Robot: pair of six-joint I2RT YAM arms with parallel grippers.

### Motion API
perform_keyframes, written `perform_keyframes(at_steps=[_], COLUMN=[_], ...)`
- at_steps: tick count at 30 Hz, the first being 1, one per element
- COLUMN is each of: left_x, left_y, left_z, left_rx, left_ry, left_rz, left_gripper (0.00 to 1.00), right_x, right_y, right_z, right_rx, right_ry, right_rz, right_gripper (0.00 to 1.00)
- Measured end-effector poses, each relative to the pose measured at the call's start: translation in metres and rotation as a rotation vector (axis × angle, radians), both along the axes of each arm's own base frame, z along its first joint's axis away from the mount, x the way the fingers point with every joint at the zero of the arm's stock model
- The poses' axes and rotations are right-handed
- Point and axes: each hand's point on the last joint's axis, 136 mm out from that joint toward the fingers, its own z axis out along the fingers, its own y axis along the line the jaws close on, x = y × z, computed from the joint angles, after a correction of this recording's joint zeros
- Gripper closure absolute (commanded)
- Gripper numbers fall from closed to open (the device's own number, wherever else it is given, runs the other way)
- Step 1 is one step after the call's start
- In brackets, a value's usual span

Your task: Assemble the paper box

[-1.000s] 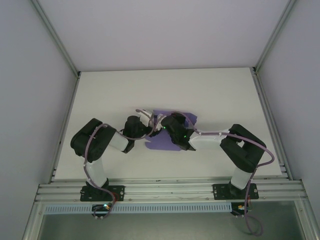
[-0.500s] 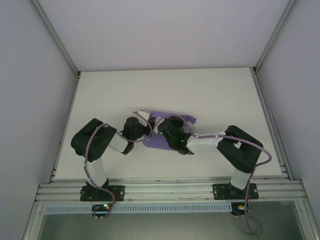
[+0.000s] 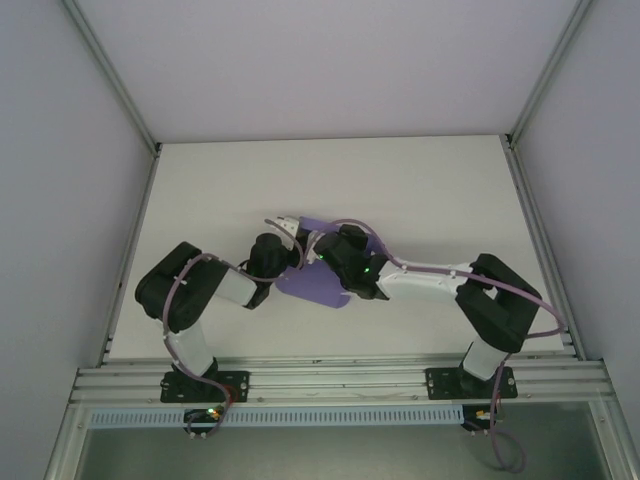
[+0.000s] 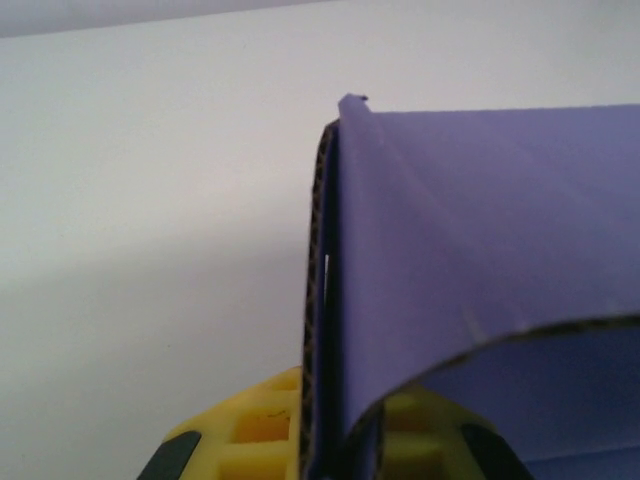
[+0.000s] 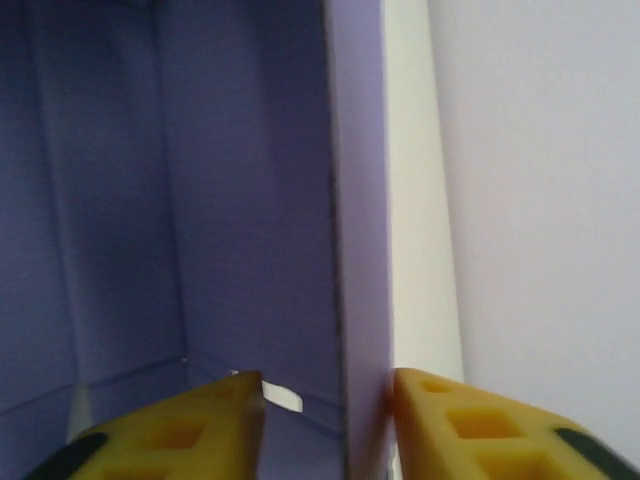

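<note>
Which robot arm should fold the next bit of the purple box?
Probably right. The right gripper stands open astride one wall of the paper box, free to move; the left gripper is shut on the card's edge, steadying it.

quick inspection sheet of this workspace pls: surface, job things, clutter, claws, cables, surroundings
surface: white table, the work sits near its middle
job's things: purple paper box, partly folded, between both claws, a rounded flap toward the near side
clutter: nothing seen
claws: left claw shut on an edge of the paper box; right claw open, its fingers astride an upright box wall, with a gap on one side
cables: pale purple cables run along both arms, with loose loops near the bases
surroundings: white enclosure walls; aluminium rail at the near edge
</note>
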Motion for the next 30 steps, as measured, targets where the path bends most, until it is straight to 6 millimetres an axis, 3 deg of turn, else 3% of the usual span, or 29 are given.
perform_keyframes(at_steps=[4, 5, 7, 11, 14, 16, 19, 23, 30], left_x=[0.0, -0.001, -0.003, -0.011, -0.021, -0.027, -0.036, -0.043, -0.044], left_y=[-0.004, -0.004, -0.005, -0.008, -0.015, -0.02, -0.027, -0.031, -0.042], left_z=[0.012, 0.012, 0.009, -0.002, -0.003, -0.001, -0.003, -0.007, -0.016], left_rx=[-0.015, -0.014, -0.004, 0.014, 0.0, -0.015, -0.02, -0.008, 0.085], left_ry=[-0.019, -0.018, -0.002, 0.048, 0.074, 0.088, 0.106, 0.117, 0.12], left_rz=[-0.01, -0.013, -0.023, -0.063, -0.128, -0.177, -0.241, -0.289, -0.32], left_gripper=[1.0, 1.0, 1.0, 1.0, 1.0, 1.0, 1.0, 1.0, 1.0], right_x=[-0.009, -0.011, -0.013, -0.014, -0.007, 0.004, 0.022, 0.036, 0.035], right_y=[-0.005, -0.006, -0.01, -0.021, -0.033, -0.038, -0.035, -0.007, 0.023], right_z=[0.026, 0.038, 0.061, 0.112, 0.128, 0.126, 0.105, 0.061, -0.004], right_rx=[0.18, 0.255, 0.402, 0.718, 0.876, 0.936, 0.976, 0.984, 0.964], right_ry=[0.053, 0.069, 0.09, 0.121, 0.155, 0.2, 0.31, 0.505, 0.755], right_rz=[-0.002, 0.004, 0.002, 0.005, -0.034, -0.081, -0.148, -0.178, -0.203], right_gripper=[0.29, 0.27, 0.12, 0.07, 0.11, 0.13, 0.17, 0.22, 0.35])
